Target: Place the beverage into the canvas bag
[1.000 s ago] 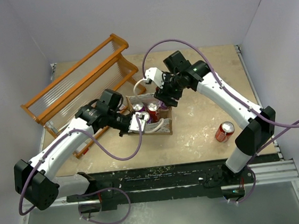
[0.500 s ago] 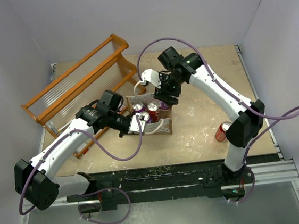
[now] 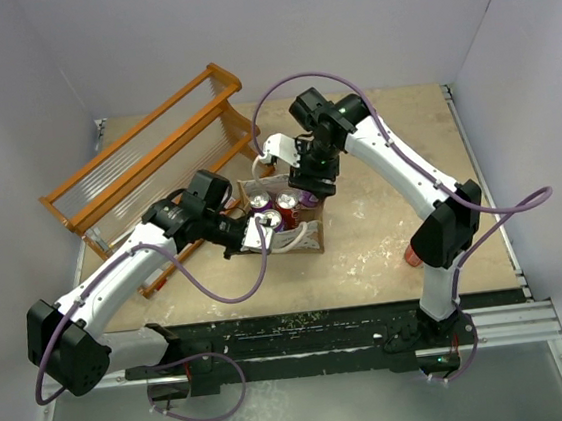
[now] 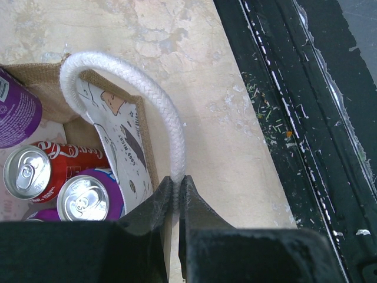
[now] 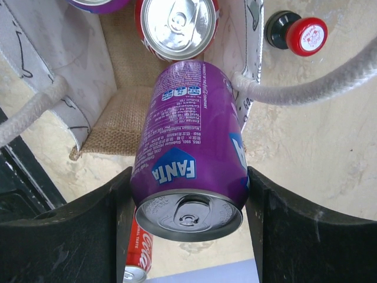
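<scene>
- The purple Fanta can (image 5: pixel 188 141) is clasped by its sides between the right jaws, which are spread to the can's width and closed on it. It hangs tab end up and slightly tilted.
- Its base is at the mouth of the canvas bag (image 5: pixel 112 127); how deep it sits cannot be told.
- The bag stands on the worktop (image 3: pixel 383 220) between the two arms, with a red can (image 5: pixel 177 23) and two purple-sided cans (image 4: pixel 88 200) already inside.
- The left jaws are pinched shut on the near rope handle (image 4: pixel 118 68), so that wall is held up and the mouth open. This pinch is best not released until the can is set down.
- The can should be straightened and lowered onto the bare burlap floor just beside the red can.
- The far rope handle (image 5: pixel 306 82) appears to touch the can's side and should be watched, lest it be dragged under the base.
- The right jaws should be opened only once the base is borne, and only a little, since the walls and the other cans are close. They should then be lifted straight out.
- A red-capped bottle (image 5: pixel 305 35) stands just outside the bag wall and should not be knocked.
</scene>
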Tool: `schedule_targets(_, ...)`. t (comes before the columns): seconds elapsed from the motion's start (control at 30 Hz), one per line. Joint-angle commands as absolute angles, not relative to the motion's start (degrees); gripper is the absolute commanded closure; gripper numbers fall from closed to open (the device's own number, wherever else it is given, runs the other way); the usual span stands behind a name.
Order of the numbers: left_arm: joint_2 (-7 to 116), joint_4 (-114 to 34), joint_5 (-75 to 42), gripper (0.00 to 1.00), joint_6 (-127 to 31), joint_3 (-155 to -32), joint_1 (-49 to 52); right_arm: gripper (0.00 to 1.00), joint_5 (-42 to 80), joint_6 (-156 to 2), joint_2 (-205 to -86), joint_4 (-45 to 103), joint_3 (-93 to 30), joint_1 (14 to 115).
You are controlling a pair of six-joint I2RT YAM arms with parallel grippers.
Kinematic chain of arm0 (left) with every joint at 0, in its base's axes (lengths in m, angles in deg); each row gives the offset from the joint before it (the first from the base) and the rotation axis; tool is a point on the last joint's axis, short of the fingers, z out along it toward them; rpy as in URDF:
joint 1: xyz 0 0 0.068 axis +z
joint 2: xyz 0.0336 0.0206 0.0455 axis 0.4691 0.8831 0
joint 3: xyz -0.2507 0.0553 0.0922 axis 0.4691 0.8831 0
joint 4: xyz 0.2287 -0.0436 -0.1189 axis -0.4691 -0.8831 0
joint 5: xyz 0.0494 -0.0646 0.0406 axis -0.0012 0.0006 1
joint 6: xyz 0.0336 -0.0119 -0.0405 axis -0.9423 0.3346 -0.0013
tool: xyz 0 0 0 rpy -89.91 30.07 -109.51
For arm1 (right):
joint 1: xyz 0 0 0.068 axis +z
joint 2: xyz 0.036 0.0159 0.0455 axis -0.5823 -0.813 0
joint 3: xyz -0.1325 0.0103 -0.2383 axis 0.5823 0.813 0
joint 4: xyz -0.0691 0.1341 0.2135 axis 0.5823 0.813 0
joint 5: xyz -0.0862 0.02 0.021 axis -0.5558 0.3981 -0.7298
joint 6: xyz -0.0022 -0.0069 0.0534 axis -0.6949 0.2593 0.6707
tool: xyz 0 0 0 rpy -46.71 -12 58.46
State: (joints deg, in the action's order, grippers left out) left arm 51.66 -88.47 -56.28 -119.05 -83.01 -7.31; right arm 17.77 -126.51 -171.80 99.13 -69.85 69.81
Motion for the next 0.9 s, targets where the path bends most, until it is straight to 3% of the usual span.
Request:
schedule_targets(0.0,50.4,-87.4,-59.2,1.0,-119.4,-82.7,-7.5,1.0,10.0,-127.5,-170.3,101.5,-73.0,69.3)
schedule_targets(0.37,50.6,-87.4,-59.1,1.0,-119.1,-82.7,-7.5,1.0,8.2,-126.2,-172.1,100.8,-72.7,69.8)
schedule_targets(0.87,51.3,-87.4,-59.1,1.0,-118.6,-83.1,-7.5,1.0,16.5,-125.6,-170.9,93.7,-70.0,70.1)
